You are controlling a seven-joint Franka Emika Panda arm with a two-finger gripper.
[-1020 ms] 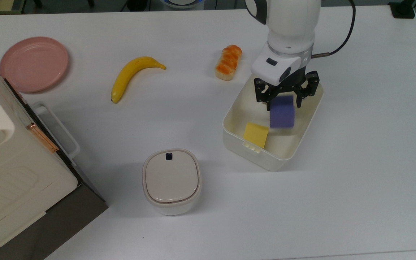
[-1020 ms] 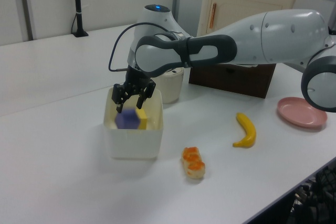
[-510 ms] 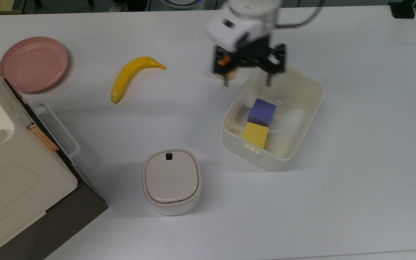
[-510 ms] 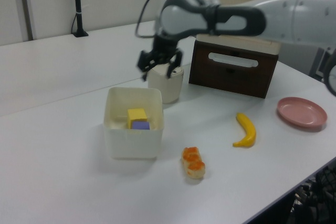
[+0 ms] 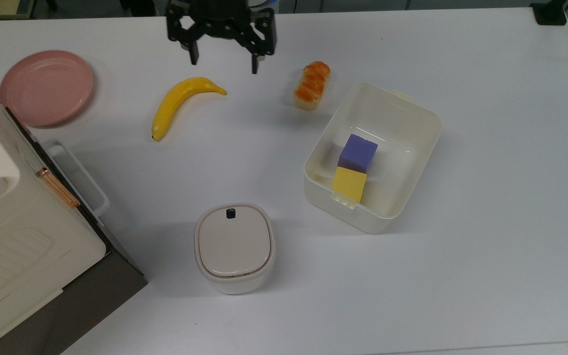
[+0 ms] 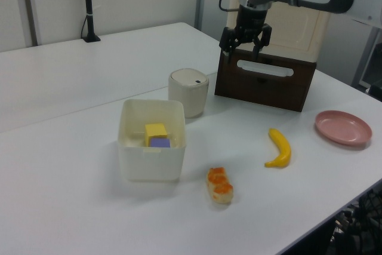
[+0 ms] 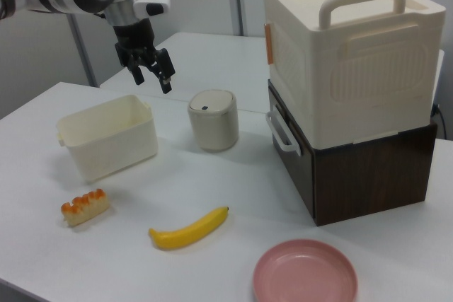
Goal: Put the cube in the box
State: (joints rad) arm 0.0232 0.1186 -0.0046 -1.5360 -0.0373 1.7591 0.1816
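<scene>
The blue-purple cube (image 5: 357, 153) (image 6: 159, 143) lies on the floor of the cream-white box (image 5: 414, 123) (image 6: 132, 159) (image 7: 106, 139), touching a yellow cube (image 5: 349, 184) (image 6: 156, 131). In the right view the box's wall hides both cubes. My gripper (image 5: 223, 55) (image 6: 240, 44) (image 7: 151, 72) hangs open and empty high above the table, far from the box, near the top edge of the top view above the banana.
A banana (image 5: 178, 103), a bread roll (image 5: 311, 85) and a pink plate (image 5: 46, 86) lie on the white table. A lidded beige container (image 5: 233, 246) stands in front of the box in the top view. A cream case on a brown cabinet (image 7: 347, 104) fills the top view's left.
The gripper let go of the blue-purple cube, which dropped into the box beside the yellow one. The arm then rose and swung away to the top view's upper left.
</scene>
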